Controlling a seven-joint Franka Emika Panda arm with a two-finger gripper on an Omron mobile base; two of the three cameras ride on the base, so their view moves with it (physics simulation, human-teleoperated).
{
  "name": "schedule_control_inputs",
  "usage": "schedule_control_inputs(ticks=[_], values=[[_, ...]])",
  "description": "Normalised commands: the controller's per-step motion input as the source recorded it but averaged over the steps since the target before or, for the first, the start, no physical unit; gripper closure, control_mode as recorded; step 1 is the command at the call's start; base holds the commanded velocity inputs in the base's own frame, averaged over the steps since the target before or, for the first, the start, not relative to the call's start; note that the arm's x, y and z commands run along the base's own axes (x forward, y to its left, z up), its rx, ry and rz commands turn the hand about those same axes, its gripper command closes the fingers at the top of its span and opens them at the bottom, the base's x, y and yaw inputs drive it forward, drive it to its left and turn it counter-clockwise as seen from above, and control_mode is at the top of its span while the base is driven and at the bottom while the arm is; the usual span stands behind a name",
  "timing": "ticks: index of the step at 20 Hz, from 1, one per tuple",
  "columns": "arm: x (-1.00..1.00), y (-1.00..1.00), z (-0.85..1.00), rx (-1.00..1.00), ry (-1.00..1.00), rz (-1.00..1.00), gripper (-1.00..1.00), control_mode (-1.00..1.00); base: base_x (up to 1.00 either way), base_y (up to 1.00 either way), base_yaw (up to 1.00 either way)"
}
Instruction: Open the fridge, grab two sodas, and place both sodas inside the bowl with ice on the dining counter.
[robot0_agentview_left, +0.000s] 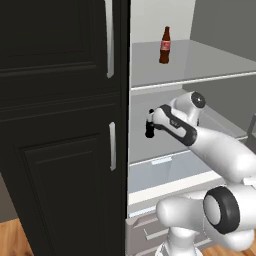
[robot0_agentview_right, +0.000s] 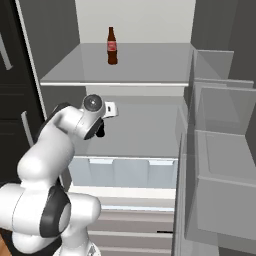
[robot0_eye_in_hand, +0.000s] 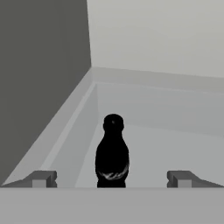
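The fridge (robot0_agentview_left: 210, 62) stands open, its pale shelves (robot0_agentview_right: 150, 65) showing. A brown cola soda (robot0_agentview_left: 165, 45) with a red label stands upright on the upper shelf, also seen as the cola soda (robot0_agentview_right: 112, 46). The all-dark soda (robot0_eye_in_hand: 112, 153) stands upright on the middle shelf near the left wall. My gripper (robot0_eye_in_hand: 111, 179) is open, its fingertips (robot0_eye_in_hand: 41, 178) wide apart on either side of that bottle without touching it. The gripper (robot0_agentview_left: 149, 122) reaches into the middle shelf at the left. The bowl and the dining counter are out of view.
A black panelled cabinet (robot0_agentview_left: 60, 125) with short silver handles (robot0_agentview_left: 112, 146) borders the fridge on the left. The fridge door with its clear bins (robot0_agentview_right: 220, 150) hangs open on the right. Crisper drawers (robot0_agentview_right: 125, 172) lie under the middle shelf.
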Motion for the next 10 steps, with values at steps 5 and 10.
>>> schedule_control_inputs(ticks=[5,10], values=[[0.17,0.03,-0.25,-0.01,0.00,0.00,-1.00,-1.00,0.00,0.00,0.00],[0.18,0.05,-0.22,-0.01,0.00,0.00,-1.00,-1.00,0.00,0.00,0.00]])
